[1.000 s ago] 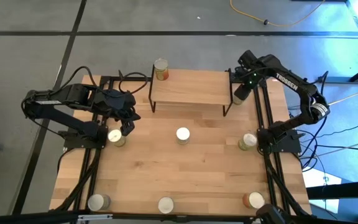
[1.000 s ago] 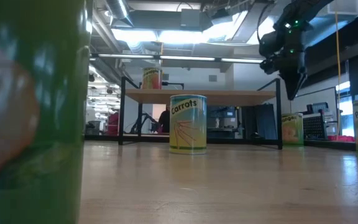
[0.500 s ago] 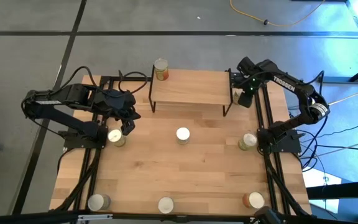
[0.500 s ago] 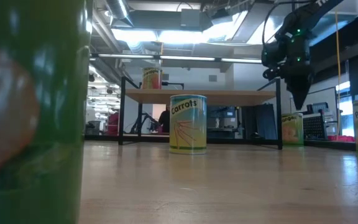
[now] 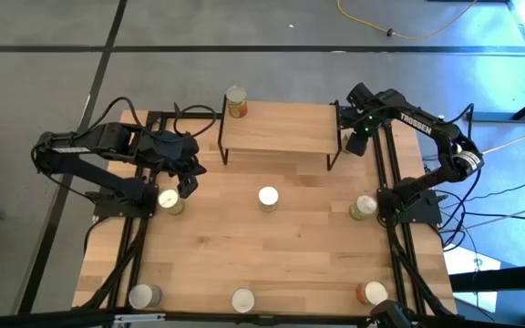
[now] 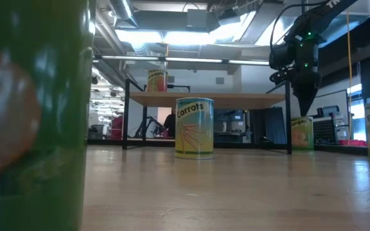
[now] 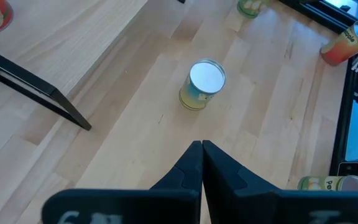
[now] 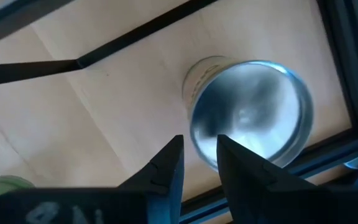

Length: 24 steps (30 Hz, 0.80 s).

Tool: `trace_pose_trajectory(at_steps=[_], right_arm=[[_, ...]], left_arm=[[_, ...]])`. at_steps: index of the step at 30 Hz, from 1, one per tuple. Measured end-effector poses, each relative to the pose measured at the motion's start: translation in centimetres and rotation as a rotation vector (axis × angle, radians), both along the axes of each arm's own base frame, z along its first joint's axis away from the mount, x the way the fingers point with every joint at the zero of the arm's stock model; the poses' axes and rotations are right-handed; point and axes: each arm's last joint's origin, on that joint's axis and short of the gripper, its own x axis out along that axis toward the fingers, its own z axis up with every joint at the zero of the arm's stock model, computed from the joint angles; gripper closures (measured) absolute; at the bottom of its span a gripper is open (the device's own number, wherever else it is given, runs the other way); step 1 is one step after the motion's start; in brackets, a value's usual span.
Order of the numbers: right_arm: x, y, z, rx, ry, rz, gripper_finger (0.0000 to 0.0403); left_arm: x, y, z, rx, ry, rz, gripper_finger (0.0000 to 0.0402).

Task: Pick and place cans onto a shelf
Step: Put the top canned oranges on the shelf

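Observation:
The shelf point(image 5: 276, 132) stands at the table's far middle, with one can point(image 5: 235, 102) on its far left corner. My right gripper point(image 8: 197, 142) points straight down, open, just above a can point(image 8: 250, 112) that stands on the table beside the shelf's right legs. In the low view its fingers point(image 6: 304, 106) hang a little above that can point(image 6: 300, 133) and stay clear of it. My left gripper point(image 5: 186, 187) is shut and holds nothing. It hovers at the left, beside a can point(image 5: 169, 199). The carrots can point(image 6: 194, 127) stands at the table's centre point(image 7: 202, 84).
More cans stand on the table: one at the right point(image 5: 364, 208) and three along the near edge point(image 5: 144, 296), point(image 5: 243, 300), point(image 5: 372, 293). The shelf's black right legs point(image 8: 135, 43) run close beside my right gripper. Black frame rails point(image 5: 395, 228) line both table sides.
My right gripper has come down toward the can beside the shelf's right legs and has rolled a little about its own axis. Its fingers have stayed open. The cans have not moved.

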Motion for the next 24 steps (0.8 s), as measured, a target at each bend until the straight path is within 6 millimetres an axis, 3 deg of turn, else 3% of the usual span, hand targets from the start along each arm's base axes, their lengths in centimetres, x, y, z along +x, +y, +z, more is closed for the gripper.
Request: trace_pose_trajectory(at_steps=[17, 24], right_arm=[[0.6, -1.3, -1.4, -0.039, 0.059, -0.011, 0.0311], [0.6, -1.4, -1.4, -0.042, 0.057, -0.010, 0.0382]], left_arm=[[0.0, 0.0, 0.0, -0.002, 0.000, 0.003, 0.0401], [0.0, 0.0, 0.0, -0.014, -0.003, 0.015, 0.0401]])
